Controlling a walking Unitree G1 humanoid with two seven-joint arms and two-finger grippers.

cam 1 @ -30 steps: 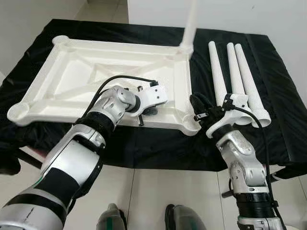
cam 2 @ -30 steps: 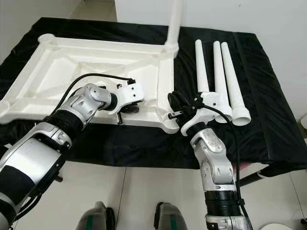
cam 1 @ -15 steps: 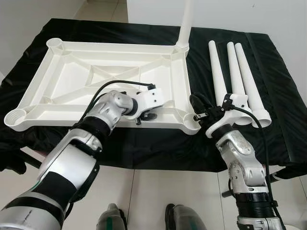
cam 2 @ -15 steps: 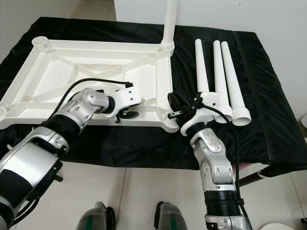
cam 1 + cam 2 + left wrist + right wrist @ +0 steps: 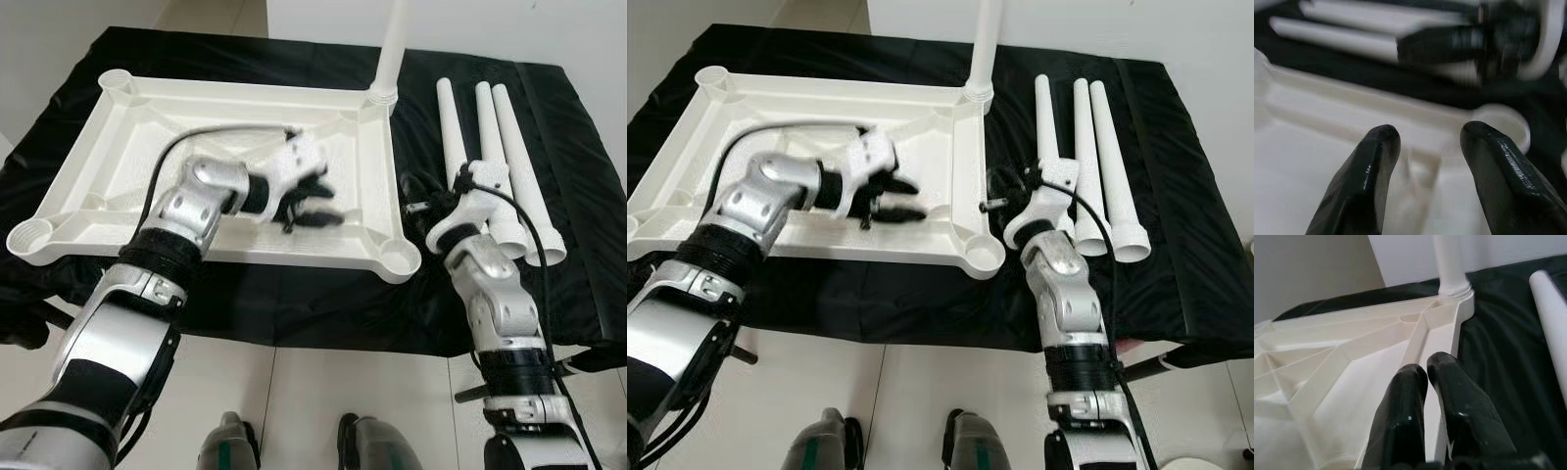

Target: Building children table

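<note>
The white tabletop [image 5: 211, 117] lies upside down on the black cloth. One white leg [image 5: 392, 44] stands upright in its far right corner socket. Three loose white legs [image 5: 480, 147] lie side by side on the cloth to the right. My left gripper [image 5: 312, 201] hovers over the ribbed inside of the tabletop, blurred; in the left wrist view it [image 5: 1425, 139] is open with nothing between the fingers. My right gripper [image 5: 416, 194] sits just outside the tabletop's right rim, beside the loose legs; in the right wrist view it [image 5: 1426, 372] is shut and holds nothing.
Open round sockets show at the near right corner [image 5: 400, 259], near left corner [image 5: 29, 235] and far left corner [image 5: 118, 80]. The black cloth [image 5: 578, 225] covers the stand to its edges. My feet stand on the pale tiled floor [image 5: 294, 392] below.
The tabletop still lies flat. My left gripper has left the near rim and risen over the tabletop. My right gripper has shifted slightly forward.
</note>
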